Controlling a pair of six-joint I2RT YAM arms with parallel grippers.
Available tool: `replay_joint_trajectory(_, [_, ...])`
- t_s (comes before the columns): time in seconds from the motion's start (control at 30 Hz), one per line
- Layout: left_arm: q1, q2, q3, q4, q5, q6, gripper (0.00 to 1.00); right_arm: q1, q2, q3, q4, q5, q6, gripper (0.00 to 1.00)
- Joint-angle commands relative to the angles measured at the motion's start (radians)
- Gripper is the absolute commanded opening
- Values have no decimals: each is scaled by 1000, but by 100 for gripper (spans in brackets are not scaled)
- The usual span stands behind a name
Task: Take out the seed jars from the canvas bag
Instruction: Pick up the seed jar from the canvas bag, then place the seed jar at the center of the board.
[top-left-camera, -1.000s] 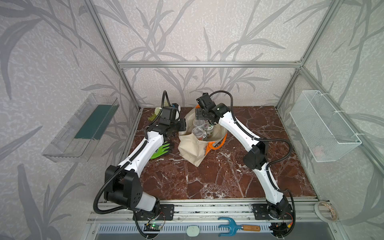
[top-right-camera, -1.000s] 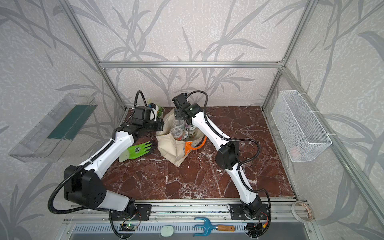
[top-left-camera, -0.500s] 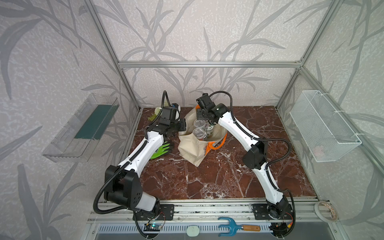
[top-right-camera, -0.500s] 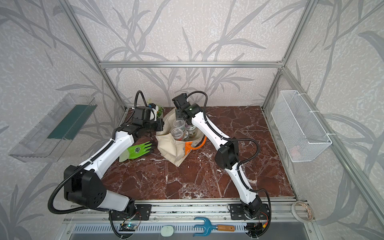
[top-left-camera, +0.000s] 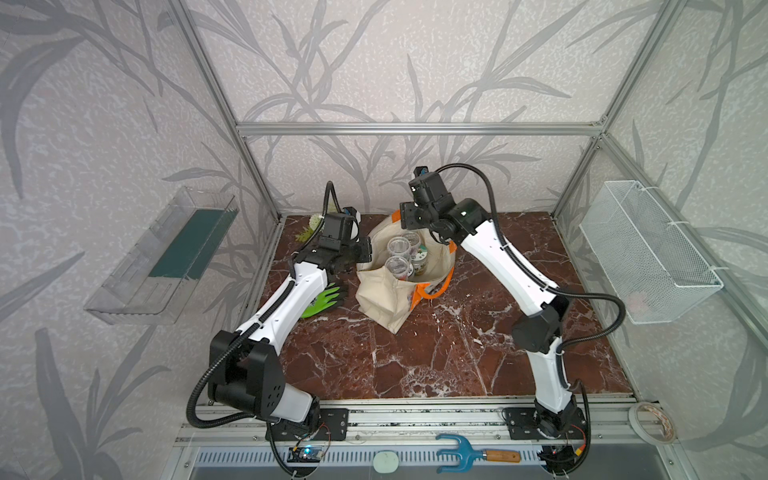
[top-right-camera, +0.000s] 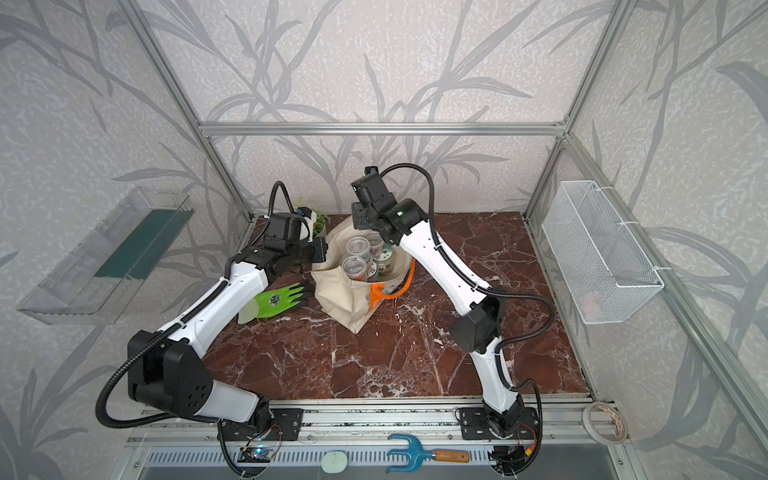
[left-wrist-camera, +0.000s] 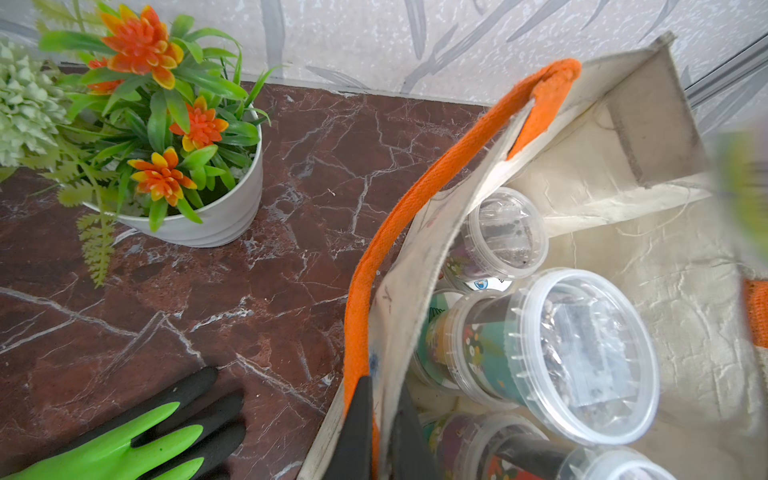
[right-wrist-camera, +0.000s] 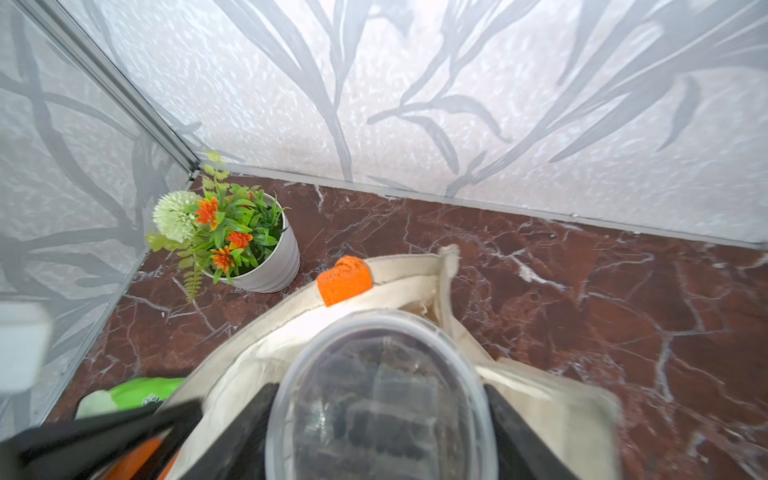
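By the table's (top-left-camera: 415, 353) back edge, your left hand (left-wrist-camera: 384, 415) pinches the canvas bag's (left-wrist-camera: 623, 232) rim open so your right hand (right-wrist-camera: 380, 449) grips a seed jar (right-wrist-camera: 374, 374) unhindered.

Left arm (top-left-camera: 291, 299) and right arm (top-left-camera: 507, 262): white link shells dotted with small dark screw holes, bulky black joint housings (top-left-camera: 245, 374), and ribbed black cable conduits (top-left-camera: 598, 299) that looped outside the links. A green lamp (top-right-camera: 400, 213) showed on the right wrist joint. The fingers (left-wrist-camera: 357, 432) were flat and black. Black base plates (top-left-camera: 328, 424) sat on an aluminium rail (top-left-camera: 415, 415).
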Motion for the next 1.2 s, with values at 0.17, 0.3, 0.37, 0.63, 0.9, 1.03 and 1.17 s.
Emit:
replay_joint_trajectory(0.17, [-2, -14, 24, -62, -28, -5, 0, -156, -520, -664, 220, -69, 75, 52])
replay_joint_trajectory(0.3, [-1, -13, 25, -62, -38, -4, 0, -297, -654, -891, 229, -106, 121, 52])
replay_joint_trajectory(0.37, [-1, -15, 24, -64, -40, -3, 0, -359, -682, -978, 259, -126, 135, 52])
replay_joint_trajectory(0.63, [-1, -20, 20, -65, -47, -7, 0, -403, -508, -1072, 439, -130, 131, 53])
replay_joint_trajectory(0.9, [-1, -29, 19, -71, -55, -15, 0, -363, -308, -1076, 647, -77, 99, 52])
replay_joint_trajectory(1.03, [-1, -32, 17, -70, -60, -19, 0, -342, -265, -1120, 745, -21, 81, 52])
replay_joint_trajectory(1.17, [-1, -32, 18, -70, -61, -22, 0, -342, -245, -1176, 826, 7, 80, 52])
